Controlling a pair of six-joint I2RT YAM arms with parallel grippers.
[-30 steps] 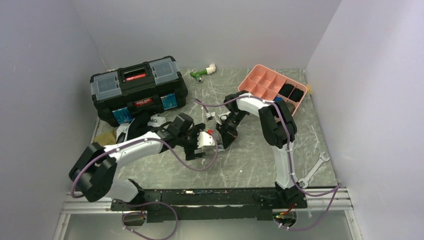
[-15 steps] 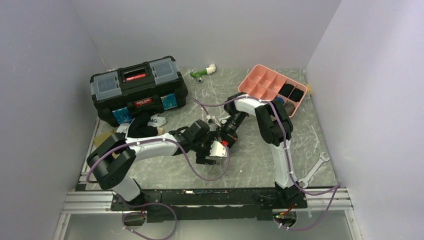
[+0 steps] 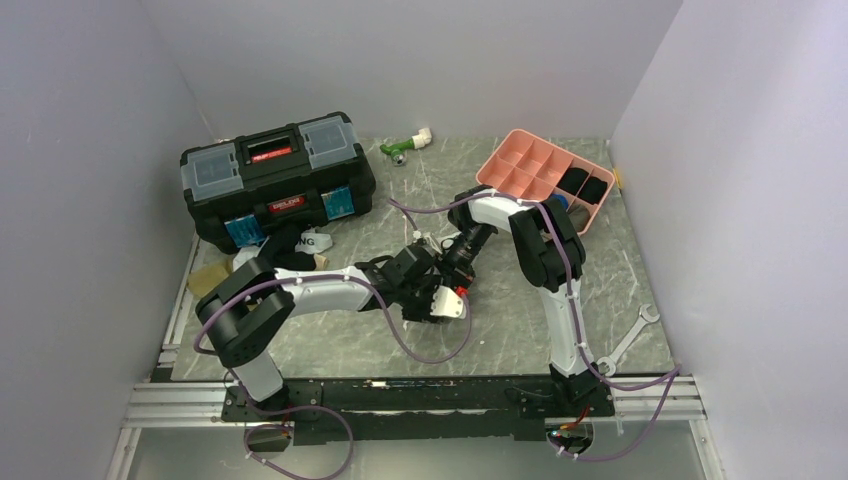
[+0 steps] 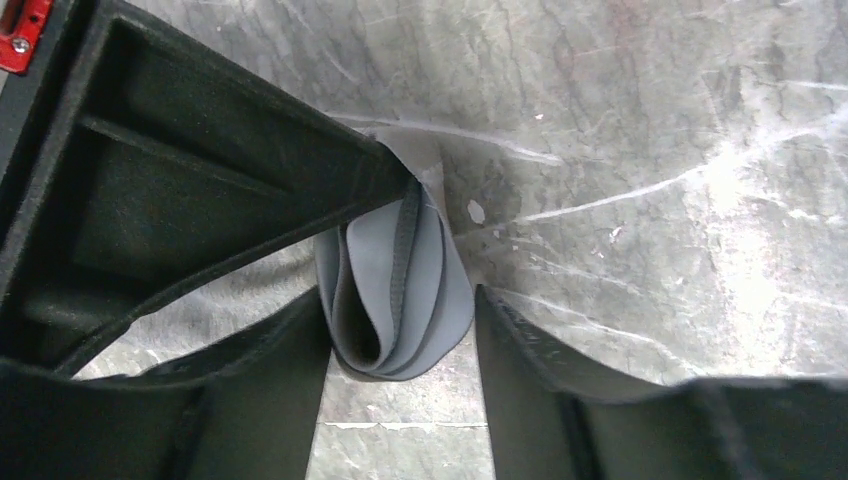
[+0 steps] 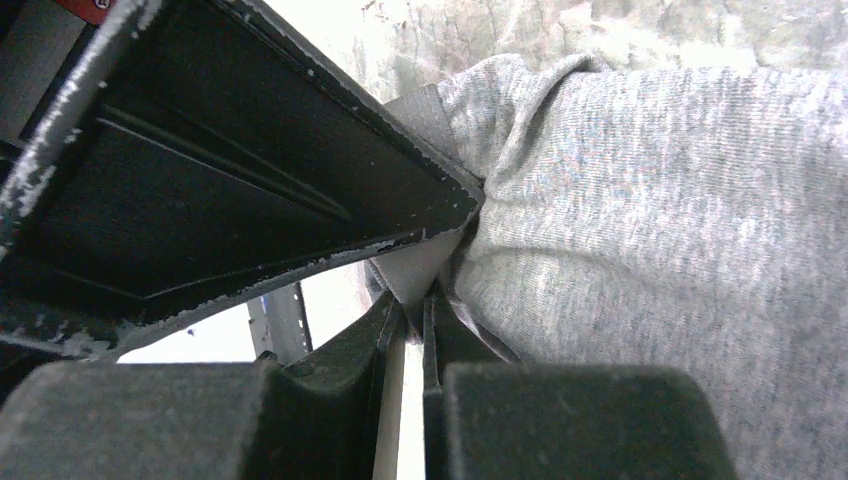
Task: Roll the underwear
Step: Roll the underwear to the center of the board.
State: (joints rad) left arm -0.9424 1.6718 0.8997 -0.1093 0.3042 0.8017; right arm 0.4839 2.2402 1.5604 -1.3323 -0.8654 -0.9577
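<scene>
In the left wrist view a folded grey underwear waistband [image 4: 400,270] stands on edge between my left gripper's [image 4: 400,335] fingertips, which close on it. In the right wrist view my right gripper [image 5: 415,325] is shut, pinching the waistband edge [image 5: 420,265] of the same grey knit underwear [image 5: 660,260]. From above, the left gripper [image 3: 436,288] and the right gripper [image 3: 461,262] meet tip to tip at the table's middle and hide the cloth. More underwear, black [image 3: 284,243], white [image 3: 316,241] and olive-tan [image 3: 205,275], lies piled by the toolbox.
A black toolbox [image 3: 275,178] stands at the back left. A pink compartment tray [image 3: 520,165] at the back right holds black rolls [image 3: 583,184]. A green and white fitting [image 3: 404,146] lies at the back, a wrench [image 3: 630,340] at the right front.
My left arm has stretched to the right, bringing its gripper up against the right gripper. The right gripper has barely moved.
</scene>
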